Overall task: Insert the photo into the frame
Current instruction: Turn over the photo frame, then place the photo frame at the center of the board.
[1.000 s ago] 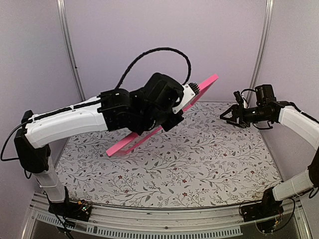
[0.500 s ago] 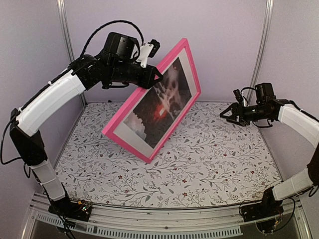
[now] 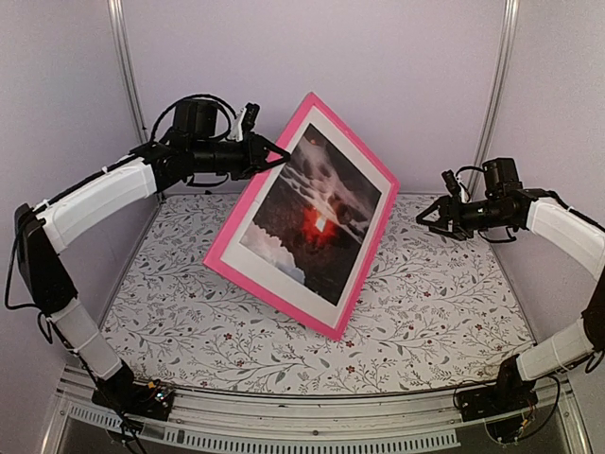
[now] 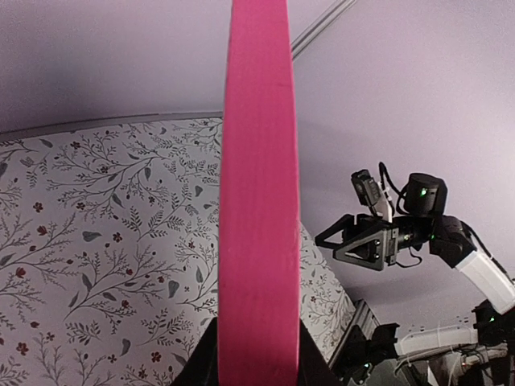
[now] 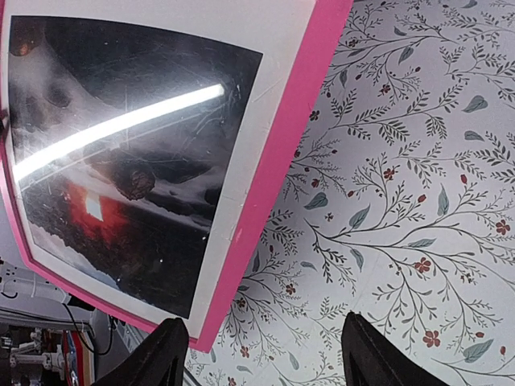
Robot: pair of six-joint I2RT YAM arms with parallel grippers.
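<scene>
The pink frame (image 3: 223, 248) hangs steeply tilted over the middle of the table, face toward the top camera, its lower edge up above the tabletop. Inside it, behind a white mat (image 3: 288, 288), sits the photo (image 3: 317, 213), dark with a red glow. My left gripper (image 3: 277, 157) is shut on the frame's upper left rail. In the left wrist view that rail (image 4: 257, 161) runs up the picture between the fingers (image 4: 199, 366). My right gripper (image 3: 437, 218) hangs open at the right, apart from the frame. The right wrist view shows the frame (image 5: 298, 137) and photo (image 5: 137, 161) beyond the open gripper (image 5: 261, 342).
A floral-patterned cloth (image 3: 435, 303) covers the table. Purple walls with metal posts (image 3: 495, 85) close in the back and sides. The right arm (image 3: 567, 236) reaches in from the right edge, and the left arm (image 3: 95, 203) arches over the left side.
The left arm has swung the frame round and down to the right, so its face now shows more squarely. The right arm has not moved.
</scene>
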